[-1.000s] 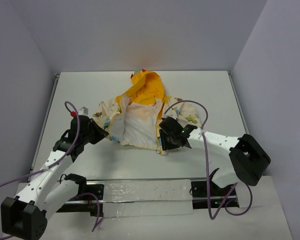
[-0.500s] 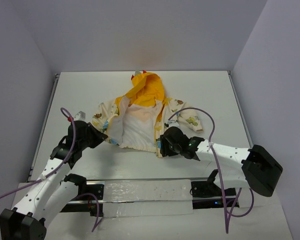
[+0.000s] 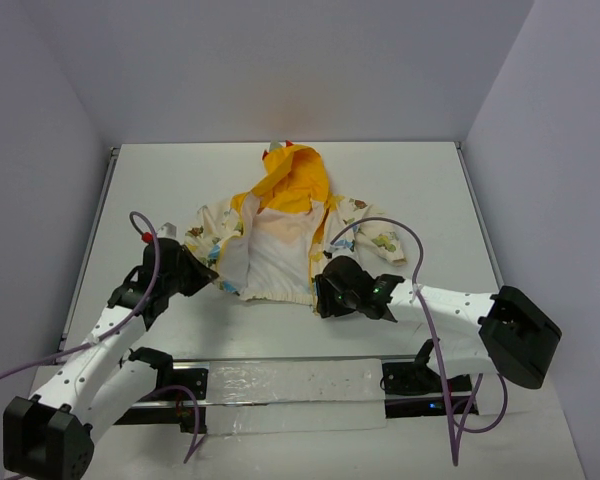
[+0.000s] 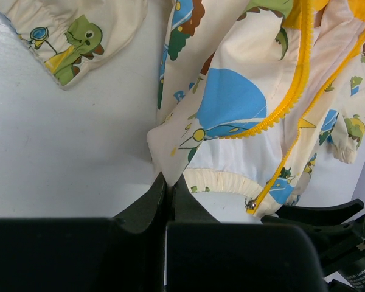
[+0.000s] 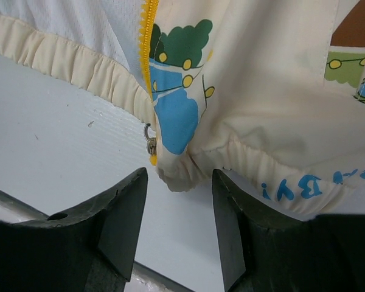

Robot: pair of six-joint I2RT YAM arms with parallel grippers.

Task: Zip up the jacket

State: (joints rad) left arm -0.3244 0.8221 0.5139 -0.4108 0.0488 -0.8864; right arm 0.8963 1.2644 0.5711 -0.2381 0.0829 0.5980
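The jacket point(image 3: 280, 240) lies open on the white table, cream with cartoon prints, its yellow hood point(image 3: 295, 180) at the far end. My left gripper point(image 3: 212, 275) is at the jacket's lower left hem. In the left wrist view it point(image 4: 168, 182) is shut on a corner of the cream fabric point(image 4: 164, 146). The yellow zip point(image 4: 292, 97) and its metal slider point(image 4: 250, 205) lie to the right. My right gripper point(image 3: 322, 292) is at the lower right hem. In the right wrist view it point(image 5: 179, 198) is open, with the hem corner point(image 5: 179, 176) just beyond its tips and the slider point(image 5: 151, 145) beside it.
A clear plastic strip on a black rail point(image 3: 290, 390) runs along the near edge between the arm bases. Grey walls close the table on the left, back and right. Purple cables point(image 3: 400, 235) loop over both arms. A sleeve cuff point(image 4: 61, 42) lies left of the jacket body.
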